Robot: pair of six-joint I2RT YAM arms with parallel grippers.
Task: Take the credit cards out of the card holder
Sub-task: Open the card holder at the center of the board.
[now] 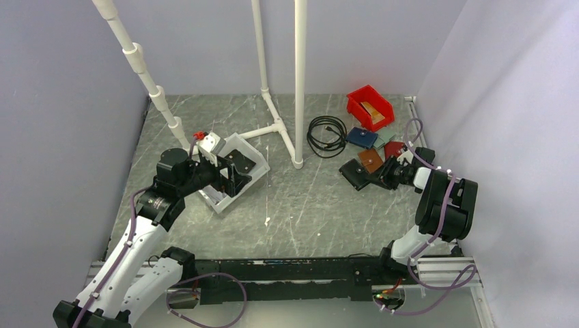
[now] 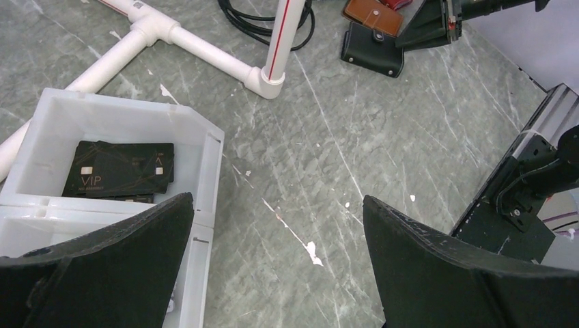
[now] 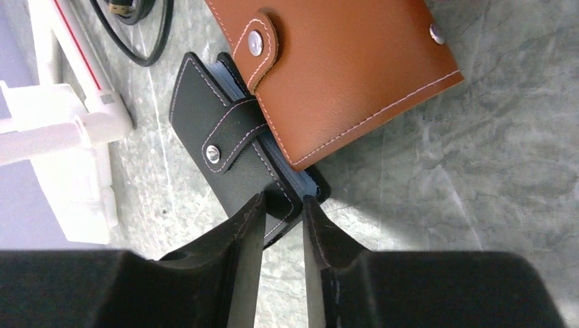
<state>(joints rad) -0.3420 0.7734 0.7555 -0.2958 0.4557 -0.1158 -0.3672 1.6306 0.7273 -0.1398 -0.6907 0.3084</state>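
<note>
The black card holder (image 3: 218,137) lies on the table with its strap snapped shut, and a brown wallet (image 3: 341,61) rests partly on top of it. My right gripper (image 3: 281,201) is shut on the holder's near corner, one fingertip on each cover. A bluish stack of sleeves (image 3: 290,176) shows at the holder's edge; the credit cards inside are hidden. From above, the holder (image 1: 354,174) sits at the right with my right gripper (image 1: 377,179) on it. My left gripper (image 2: 276,199) hangs wide open and empty beside a white bin (image 2: 136,113) that holds black VIP cards (image 2: 123,171).
A red bin (image 1: 369,106) stands at the back right, with a dark blue wallet (image 1: 361,137), the brown wallet (image 1: 371,160) and a red wallet (image 1: 394,149) near it. A black cable coil (image 1: 326,134) and a white pipe frame (image 1: 299,82) stand mid-table.
</note>
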